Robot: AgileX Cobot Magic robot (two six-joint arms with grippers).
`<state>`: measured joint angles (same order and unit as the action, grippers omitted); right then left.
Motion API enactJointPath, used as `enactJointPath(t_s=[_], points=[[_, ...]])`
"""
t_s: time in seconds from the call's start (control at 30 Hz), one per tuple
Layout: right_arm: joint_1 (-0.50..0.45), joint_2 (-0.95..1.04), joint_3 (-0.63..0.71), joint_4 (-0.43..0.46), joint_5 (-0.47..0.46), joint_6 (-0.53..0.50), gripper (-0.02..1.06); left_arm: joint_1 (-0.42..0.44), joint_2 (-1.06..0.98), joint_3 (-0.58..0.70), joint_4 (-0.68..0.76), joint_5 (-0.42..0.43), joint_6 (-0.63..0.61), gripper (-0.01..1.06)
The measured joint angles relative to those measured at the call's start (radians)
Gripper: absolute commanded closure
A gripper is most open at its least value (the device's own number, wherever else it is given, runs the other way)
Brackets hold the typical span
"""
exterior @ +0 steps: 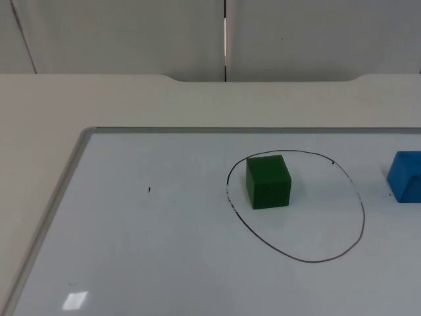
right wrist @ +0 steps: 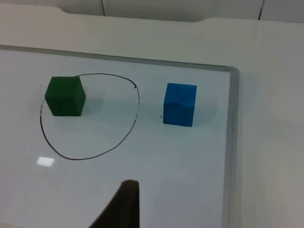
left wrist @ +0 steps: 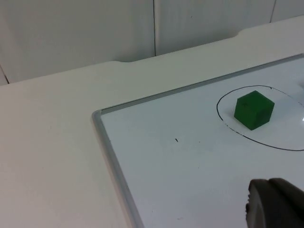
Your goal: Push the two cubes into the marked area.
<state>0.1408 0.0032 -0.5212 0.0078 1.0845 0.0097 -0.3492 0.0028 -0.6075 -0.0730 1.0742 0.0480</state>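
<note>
The green cube (exterior: 268, 181) sits inside the drawn ring (exterior: 361, 209), close to its far left edge, with open board across the rest of the ring. The blue cube (right wrist: 180, 104) rests just outside the ring, between its line and the board's metal rim (right wrist: 232, 142). Both cubes lie well ahead of the left gripper (left wrist: 275, 205) and the right gripper (right wrist: 121, 206); the left is closed, but I cannot tell whether the right is parted or closed.

Both fingertips (left wrist: 275, 204) (right wrist: 121, 206) above whiteboard.

Lab bench — whiteboard (exterior: 131, 263) on table, grey partition wall (exterior: 131, 33)
</note>
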Motion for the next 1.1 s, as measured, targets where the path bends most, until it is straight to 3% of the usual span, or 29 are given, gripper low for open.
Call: enactJointPath(t_s=[0.4, 0.67, 0.93, 1.03, 1.1], points=[[0.000, 0.000, 0.000, -0.002, 0.000, 0.000, -0.01, 0.000, 0.000, 0.015, 0.009, 0.010, 0.000, 1.05], [0.000, 0.000, -0.002, -0.008, -0.004, 0.000, -0.01, 0.000, 0.000, 0.109, 0.009, 0.011, -0.014, 1.05], [0.000, 0.109, -0.046, -0.008, -0.071, 0.000, 0.01, 0.000, 0.000, 0.109, 0.010, 0.011, -0.022, 1.05], [0.000, 0.226, -0.062, -0.008, -0.088, 0.005, 0.07, 0.000, 0.000, 0.109, 0.020, 0.011, -0.022, 1.05], [0.000, 0.273, -0.067, -0.008, -0.092, 0.014, 0.19, 0.000, 0.000, 0.109, 0.021, 0.011, -0.022, 1.05]])
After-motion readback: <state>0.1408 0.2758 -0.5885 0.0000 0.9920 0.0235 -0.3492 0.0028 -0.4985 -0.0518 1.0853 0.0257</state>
